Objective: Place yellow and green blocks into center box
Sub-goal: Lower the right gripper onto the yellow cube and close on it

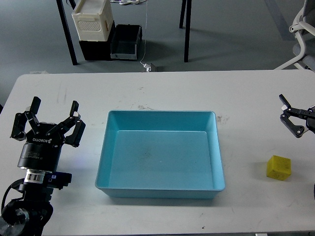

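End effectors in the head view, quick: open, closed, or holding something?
Left end effector: open, holding nothing, over bare table left of the blue tray.
Right end effector: open, empty, above the yellow block.

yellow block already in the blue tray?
No. The yellow block sits on the table to the right of the blue tray, whose inside is bare.

White lettering reading "ROBOTIQ" stands on the black body of the left tool [53,114].
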Motion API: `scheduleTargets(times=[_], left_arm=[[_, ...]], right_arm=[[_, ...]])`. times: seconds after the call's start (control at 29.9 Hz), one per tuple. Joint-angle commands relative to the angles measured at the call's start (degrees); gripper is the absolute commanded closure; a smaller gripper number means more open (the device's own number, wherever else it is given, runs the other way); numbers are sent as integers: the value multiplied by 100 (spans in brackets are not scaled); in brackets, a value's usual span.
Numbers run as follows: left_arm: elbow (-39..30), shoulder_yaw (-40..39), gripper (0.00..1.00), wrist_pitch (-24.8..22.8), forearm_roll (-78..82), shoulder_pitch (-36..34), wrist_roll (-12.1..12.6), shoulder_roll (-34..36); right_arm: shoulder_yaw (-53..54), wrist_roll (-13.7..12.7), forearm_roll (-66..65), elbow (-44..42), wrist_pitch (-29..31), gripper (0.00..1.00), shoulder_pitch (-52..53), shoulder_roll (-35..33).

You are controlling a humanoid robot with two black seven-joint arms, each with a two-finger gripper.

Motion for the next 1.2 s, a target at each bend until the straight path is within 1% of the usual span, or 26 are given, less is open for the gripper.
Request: scheduleTargets(times=[0.0, 0.1, 0.3, 0.4, 0.47, 0.53, 0.63, 0.7, 0.8, 0.87, 0.97, 1.17], left_arm=[[1, 8, 0, 0, -7, 15, -5, 0], [1, 8, 0, 0, -7, 15, -5, 0], [1, 17, 0, 0, -7, 6, 4, 0], [1, 17, 0, 0, 2, -2, -5, 0], [1, 17, 0, 0, 2, -11, -5, 0], [10, 17, 0, 0, 2, -20, -5, 0], [19, 34, 0, 0, 2, -20, -5, 0], [28, 34, 0, 0, 2, -29, -13, 0], [36, 25, 0, 0, 2, -20, -13, 0], [36, 25, 0, 0, 2, -29, -14, 0], [45, 34, 0, 0, 2, -29, -22, 0], [63, 43, 0, 0, -7, -20, -22, 0]], right_arm=[[-194, -43, -772, 141, -95, 0, 129, -416], [-431, -148, -1247, 290, -113, 0, 208, -697], [-1028, -553, -2837, 510, -174, 0, 586, -1453], [-1459, -833, -3418, 580, -165, 0, 884, -1936], [-1792, -1053, -3682, 642, -148, 0, 1183, -2261], [-2170, -1203, -3902, 660, -95, 0, 1525, -2586], [-2969, -1379, -4358, 660, -43, 0, 2237, -2956], [-3654, -1476, -4788, 651, 150, 0, 2764, -3071], [-4744, -1546, -5456, 642, 396, 0, 3450, -3106], [-5351, -1546, -5861, 651, 467, 0, 3741, -3159], [-5958, -1546, -6432, 642, 494, 0, 3987, -3168], [-6101, -1546, -6610, 642, 810, 0, 4041, -3185]])
